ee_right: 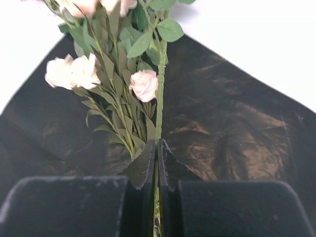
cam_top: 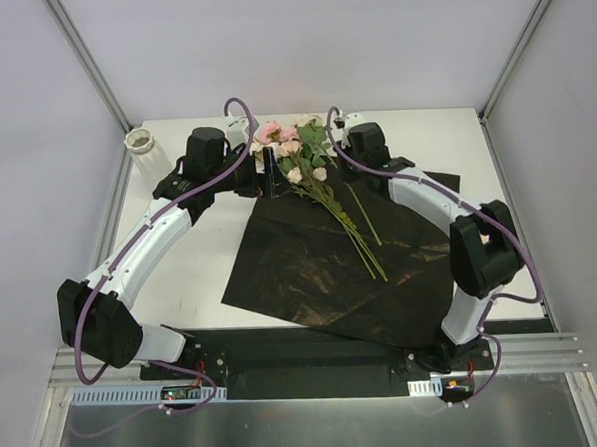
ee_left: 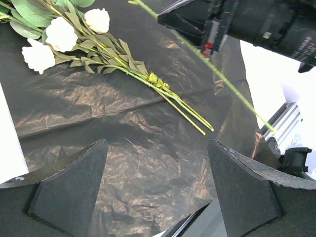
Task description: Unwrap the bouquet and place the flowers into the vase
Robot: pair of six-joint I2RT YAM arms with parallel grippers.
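Crinkled, glossy black paper sheet (cam_top: pixel 321 272) lies spread flat on the white table (cam_top: pixel 201 279). The flowers (cam_top: pixel 305 163) rest at its 12 o'clock corner, their thin stems trailing toward 5 o'clock. The right gripper (ee_right: pixel 158 144) pinches one green stem (ee_right: pixel 159 98), fingers tight together. The left gripper (ee_left: pixel 157 145) hovers over the sheet, fingers wide. The ribbed white vase (cam_top: pixel 142 144) stands apart at 10 o'clock, near the table's edge.

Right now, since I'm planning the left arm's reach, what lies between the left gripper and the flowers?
Only bare black paper sheet: the left wrist view shows nothing else between the open left gripper and the flowers.
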